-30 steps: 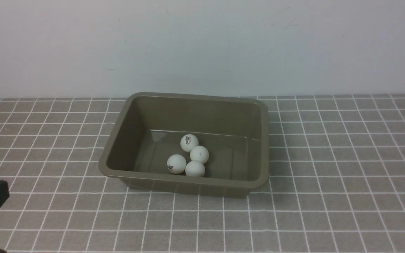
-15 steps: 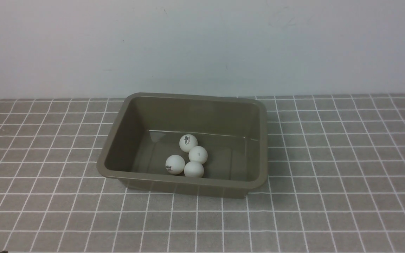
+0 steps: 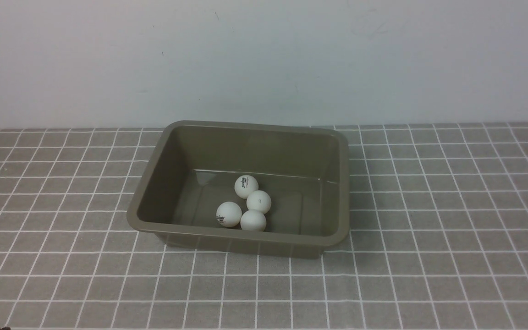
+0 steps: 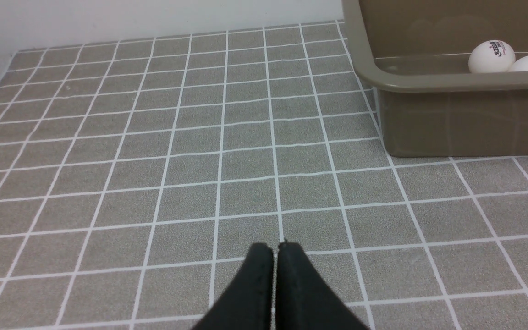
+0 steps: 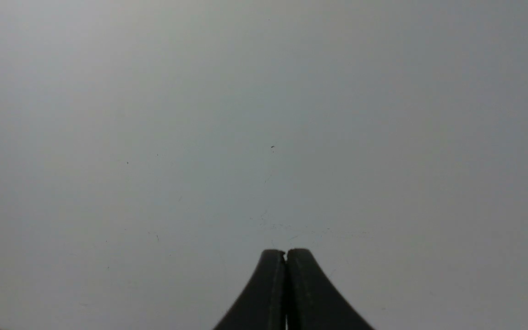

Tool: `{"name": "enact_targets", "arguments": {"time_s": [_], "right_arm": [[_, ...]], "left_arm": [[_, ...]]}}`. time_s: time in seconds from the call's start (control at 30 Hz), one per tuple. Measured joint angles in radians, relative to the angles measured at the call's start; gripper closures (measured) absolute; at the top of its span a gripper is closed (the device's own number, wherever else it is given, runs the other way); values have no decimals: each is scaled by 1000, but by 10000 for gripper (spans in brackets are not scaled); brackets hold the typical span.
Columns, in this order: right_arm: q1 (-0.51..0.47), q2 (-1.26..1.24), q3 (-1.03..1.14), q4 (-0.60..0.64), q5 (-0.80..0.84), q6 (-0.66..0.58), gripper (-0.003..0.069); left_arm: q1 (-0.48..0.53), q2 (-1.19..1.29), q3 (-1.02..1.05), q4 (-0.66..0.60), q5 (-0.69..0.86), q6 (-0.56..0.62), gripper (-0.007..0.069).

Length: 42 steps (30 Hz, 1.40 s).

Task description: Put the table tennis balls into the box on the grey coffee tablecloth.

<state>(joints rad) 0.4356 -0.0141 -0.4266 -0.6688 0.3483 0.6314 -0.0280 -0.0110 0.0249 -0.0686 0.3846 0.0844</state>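
The olive-brown box (image 3: 172, 229) stands mid-table on the grey coffee tablecloth (image 3: 429, 256). Several white table tennis balls lie clustered on its floor; one with a dark logo (image 3: 246, 186) is farthest back. In the left wrist view the box (image 4: 452, 119) is at the edge of the picture, with two balls showing over its rim, one with a logo (image 4: 491, 56). My left gripper (image 4: 276, 247) is shut and empty, low over the cloth and well apart from the box. My right gripper (image 5: 286, 253) is shut and empty, facing a bare wall. Neither gripper shows in the front view.
A plain pale wall (image 3: 264, 59) rises behind the table's far edge. The checked cloth (image 4: 154, 151) covers the table on every side of the box.
My left gripper, at the front view's lower left a second ago, has drawn back out of that view. The box and balls have not moved.
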Motion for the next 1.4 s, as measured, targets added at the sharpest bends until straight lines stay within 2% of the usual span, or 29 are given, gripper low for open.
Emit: {"name": "enact_targets", "arguments": {"time_s": [0.27,0.4,0.53,0.7,0.87,1.1,1.27,1.4], "right_arm": [[0,0,0,18,0,-2,673],[0,0,4,208,-1,-107,673],[0,0,9,530,2,-435,673],[0,0,14,726,15,-622,673],[-20,0,84,751,20,-667,673],[-302,0,357,711,68,-670,673],[-399,1,442,707,64,-666,673],[-416,1,443,706,57,-667,673]], "left_arm": [[0,0,0,0,0,-1,629],[0,0,0,0,0,-1,629],[0,0,0,0,0,-1,629],[0,0,0,0,0,-1,629],[0,0,0,0,0,-1,629],[0,0,0,0,0,-1,629],[0,0,0,-2,0,-1,629],[0,0,0,-3,0,-1,629]]}}
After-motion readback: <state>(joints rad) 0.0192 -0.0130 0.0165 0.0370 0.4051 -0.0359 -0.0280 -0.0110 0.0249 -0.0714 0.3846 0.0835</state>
